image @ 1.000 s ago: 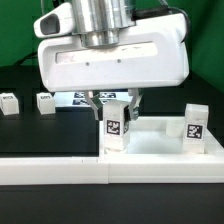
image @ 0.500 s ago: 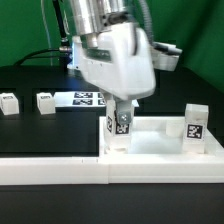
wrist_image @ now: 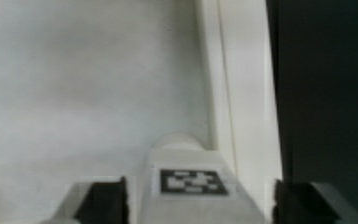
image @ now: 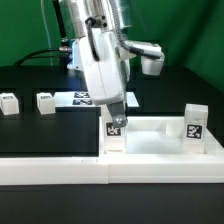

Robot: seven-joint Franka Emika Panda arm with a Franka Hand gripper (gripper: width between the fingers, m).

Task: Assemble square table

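Observation:
The square table top [image: 160, 146] lies as a white rimmed tray at the exterior view's right. One white tagged leg [image: 115, 131] stands upright in its left corner, a second leg [image: 194, 125] in the right corner. My gripper [image: 116, 110] hangs straight over the left leg, and its dark fingers [wrist_image: 101, 200] straddle the leg's top. In the wrist view the leg [wrist_image: 194, 172] sits between the fingers of the gripper [wrist_image: 201, 205] with a small gap on each side, so the jaws are open and grip nothing.
Two loose tagged legs [image: 9, 102] [image: 45, 100] lie on the black table at the exterior view's left. The marker board [image: 85, 97] lies behind the gripper. A long white border rail [image: 55, 170] runs along the front edge.
The hand has turned about its vertical axis over the left leg. The jaws, shut on that leg before, have spread and let it go. The leg stays upright.

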